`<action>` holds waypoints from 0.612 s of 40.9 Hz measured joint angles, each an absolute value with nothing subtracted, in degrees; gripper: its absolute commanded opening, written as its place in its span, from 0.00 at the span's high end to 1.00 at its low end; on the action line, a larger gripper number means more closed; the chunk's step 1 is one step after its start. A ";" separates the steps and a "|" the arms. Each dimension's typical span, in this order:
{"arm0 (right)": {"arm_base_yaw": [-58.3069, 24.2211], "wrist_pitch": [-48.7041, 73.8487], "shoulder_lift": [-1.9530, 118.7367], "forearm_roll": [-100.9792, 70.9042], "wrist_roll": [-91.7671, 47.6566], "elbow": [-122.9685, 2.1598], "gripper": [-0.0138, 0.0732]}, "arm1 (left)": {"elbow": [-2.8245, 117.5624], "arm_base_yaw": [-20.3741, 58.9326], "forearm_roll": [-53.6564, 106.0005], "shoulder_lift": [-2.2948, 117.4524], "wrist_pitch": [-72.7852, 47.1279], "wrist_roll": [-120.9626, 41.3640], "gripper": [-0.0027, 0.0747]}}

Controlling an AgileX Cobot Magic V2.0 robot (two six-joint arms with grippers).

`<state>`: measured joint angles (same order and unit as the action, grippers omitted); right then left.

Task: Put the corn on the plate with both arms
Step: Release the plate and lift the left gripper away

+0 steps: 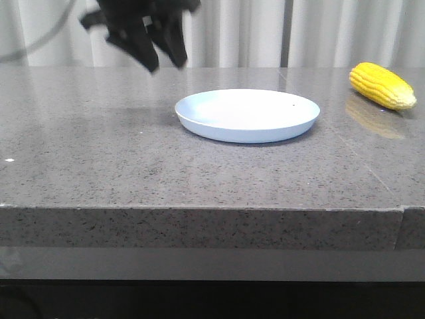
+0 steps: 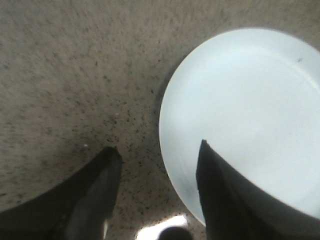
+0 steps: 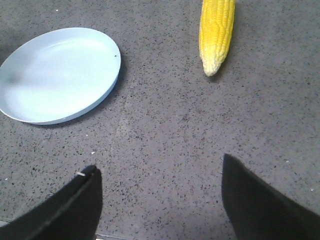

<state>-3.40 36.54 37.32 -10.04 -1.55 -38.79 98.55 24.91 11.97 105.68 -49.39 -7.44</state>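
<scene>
The pale blue plate point(image 1: 247, 115) sits empty at the middle of the table. It also shows in the left wrist view point(image 2: 245, 115) and the right wrist view point(image 3: 57, 74). The yellow corn point(image 1: 382, 85) lies on the table at the far right, apart from the plate; in the right wrist view the corn point(image 3: 216, 32) has its paler tip pointing toward the gripper. My left gripper point(image 1: 165, 60) hangs open and empty above the table, left of the plate; in its own view the left gripper point(image 2: 159, 150) is over the plate's rim. My right gripper point(image 3: 159, 167) is open and empty over bare table, short of the corn.
The grey speckled stone table point(image 1: 99, 146) has its front edge near the camera. A white curtain point(image 1: 265, 33) hangs behind the table. A seam runs across the tabletop at the right point(image 1: 362, 163).
</scene>
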 measured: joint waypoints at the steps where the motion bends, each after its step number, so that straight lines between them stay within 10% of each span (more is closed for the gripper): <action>1: -3.40 36.54 37.32 -10.04 -1.55 -38.79 0.23 | 98.55 25.21 10.99 103.86 -49.81 -7.44 0.50; 25: -3.40 36.54 37.32 -10.04 -1.55 -38.79 0.23 | 75.59 38.47 2.99 65.87 -51.91 -7.34 0.50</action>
